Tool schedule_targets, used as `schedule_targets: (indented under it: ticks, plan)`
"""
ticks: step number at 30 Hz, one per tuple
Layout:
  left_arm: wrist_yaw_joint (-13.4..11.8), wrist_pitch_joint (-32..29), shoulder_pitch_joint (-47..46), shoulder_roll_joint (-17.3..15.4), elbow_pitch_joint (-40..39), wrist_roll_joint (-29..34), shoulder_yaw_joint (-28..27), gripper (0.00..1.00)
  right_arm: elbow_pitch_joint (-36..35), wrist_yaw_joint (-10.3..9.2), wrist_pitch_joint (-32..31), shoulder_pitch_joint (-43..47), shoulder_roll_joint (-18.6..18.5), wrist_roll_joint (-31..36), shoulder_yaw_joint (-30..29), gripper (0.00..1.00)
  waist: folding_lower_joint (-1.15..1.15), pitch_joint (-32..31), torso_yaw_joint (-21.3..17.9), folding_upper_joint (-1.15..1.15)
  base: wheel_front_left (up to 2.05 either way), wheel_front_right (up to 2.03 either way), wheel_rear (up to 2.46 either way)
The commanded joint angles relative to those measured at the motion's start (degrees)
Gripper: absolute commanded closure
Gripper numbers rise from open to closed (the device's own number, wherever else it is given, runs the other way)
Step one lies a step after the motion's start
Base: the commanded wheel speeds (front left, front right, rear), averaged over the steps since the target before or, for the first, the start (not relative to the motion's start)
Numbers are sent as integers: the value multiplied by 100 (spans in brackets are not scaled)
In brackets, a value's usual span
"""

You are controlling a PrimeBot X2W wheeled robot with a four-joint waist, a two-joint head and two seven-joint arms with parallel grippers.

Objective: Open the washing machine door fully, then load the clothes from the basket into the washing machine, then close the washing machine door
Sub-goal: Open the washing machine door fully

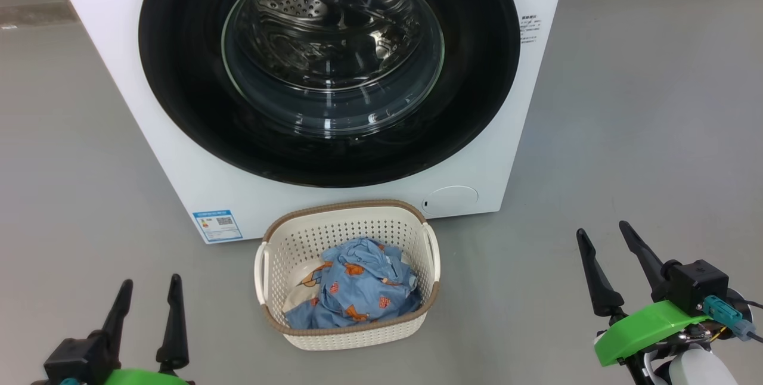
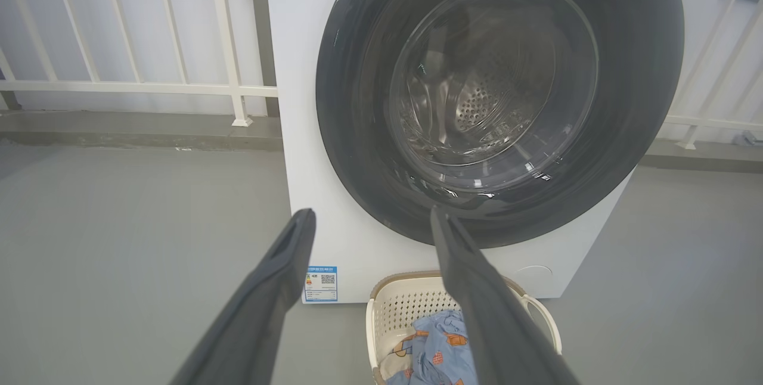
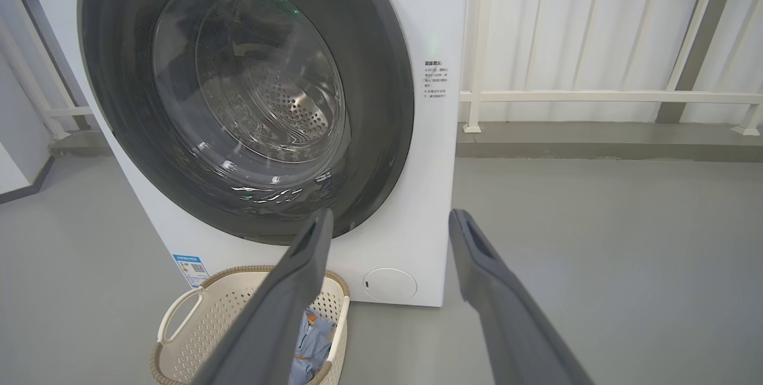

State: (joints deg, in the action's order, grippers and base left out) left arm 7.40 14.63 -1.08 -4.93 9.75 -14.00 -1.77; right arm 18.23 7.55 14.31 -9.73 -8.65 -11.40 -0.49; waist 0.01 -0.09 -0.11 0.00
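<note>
Laundry first, from the head view: the clothes (image 1: pixel 357 289) lie crumpled in the basket (image 1: pixel 351 337), blue fabric with orange prints over a cream piece. The basket stands on the grey floor (image 1: pixel 626 134) just before the washing machine (image 1: pixel 179 182), at six o'clock from the washing machine door (image 1: pixel 331 57). That door sits shut, flush with the white front, with the steel drum showing through the glass. A blue label (image 1: pixel 217 225) is at seven o'clock from the door and a round flap (image 1: pixel 450 200) at five o'clock. The left claw (image 1: pixel 151 281) hangs at nine o'clock from the basket, fingers spread and holding nothing. The right claw (image 1: pixel 601 228) is at three o'clock, likewise spread, and both are well apart from the basket.

From the left wrist view, the two dark fingers stand wide apart across the door's lower rim. The basket is at five o'clock of the view and a white railing (image 2: pixel 149 86) at ten o'clock.

From the right wrist view, the fingers gape too. The basket is at seven o'clock, and small printed text (image 3: pixel 437 81) is on the machine's front at three o'clock from the door.
</note>
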Motion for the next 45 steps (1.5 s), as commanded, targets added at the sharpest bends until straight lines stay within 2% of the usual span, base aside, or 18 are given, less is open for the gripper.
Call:
schedule_targets:
  ticks: [1, 11, 25, 31, 45]
  plan:
    - [9, 37, -183, -143, -96, 71, -199, 0, -136, -6, 69, -180, -5, 35, 118, 0, 0, -5, 8, 0, 5, 5, -10]
    - [9, 37, -251, -91, -53, 71, -256, 0, -196, -6, 69, -175, 6, -1, 32, 0, 0, 49, 26, 0, 49, 49, -97]
    - [9, 37, -326, -135, -219, -63, -357, 0, -216, -6, 69, -163, 65, -28, -69, 0, 0, 144, 25, 0, 117, 117, -234]
    - [9, 37, -302, -89, -265, 91, -469, 0, -246, -6, 69, -186, 78, -46, -101, 0, 0, 165, 19, 0, 88, 88, -176]
    - [9, 37, -197, -125, -291, 66, -256, 0, -301, -6, 69, -135, 77, -82, -89, 0, 0, 118, 17, 0, 19, 19, -37]
